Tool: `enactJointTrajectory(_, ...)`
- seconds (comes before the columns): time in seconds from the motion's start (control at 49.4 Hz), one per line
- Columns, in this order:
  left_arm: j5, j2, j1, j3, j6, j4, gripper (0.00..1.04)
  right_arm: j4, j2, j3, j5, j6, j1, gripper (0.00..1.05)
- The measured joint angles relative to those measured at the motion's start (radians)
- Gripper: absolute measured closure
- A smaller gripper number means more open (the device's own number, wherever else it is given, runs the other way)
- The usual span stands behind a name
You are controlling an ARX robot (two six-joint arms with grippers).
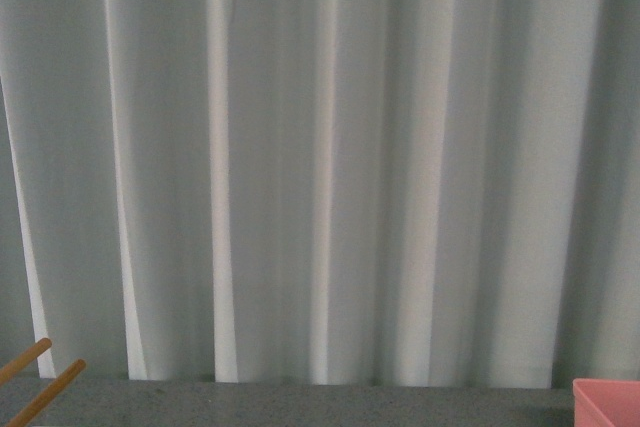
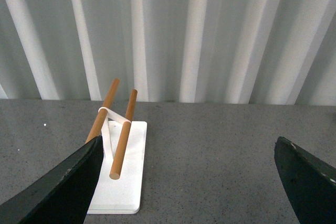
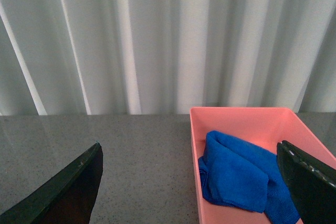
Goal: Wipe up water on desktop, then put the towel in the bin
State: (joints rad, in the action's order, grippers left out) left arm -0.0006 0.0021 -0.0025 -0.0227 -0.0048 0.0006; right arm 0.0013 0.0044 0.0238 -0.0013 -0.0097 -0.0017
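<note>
The blue towel (image 3: 239, 174) lies crumpled inside the salmon-pink bin (image 3: 236, 118) on the dark grey speckled desktop (image 3: 136, 161). My right gripper (image 3: 191, 182) is open above the bin's near wall, holding nothing; one dark finger (image 3: 68, 192) is over bare desktop, the other (image 3: 310, 187) over the bin's right side. My left gripper (image 2: 191, 182) hangs open over bare desktop (image 2: 210, 150), fingers (image 2: 58, 187) wide apart and empty. In the front view only a corner of the bin (image 1: 608, 402) shows at the lower right, and a thin strip of desktop (image 1: 300, 402).
A flat white tray (image 2: 123, 177) with two wooden sticks (image 2: 124, 135) on a white bracket stands beside my left gripper's finger. The stick tips (image 1: 40, 377) show at the front view's lower left. A pale pleated curtain (image 1: 320, 147) closes off the desktop's far edge.
</note>
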Motion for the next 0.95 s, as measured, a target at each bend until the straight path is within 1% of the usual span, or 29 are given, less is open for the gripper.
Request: enactJointTrajectory(0.952,0.000,0.000,0.000,0.000,0.000,0.000,0.07,-0.001,0.000,0.000,0.000,0.000,0.000,0.07)
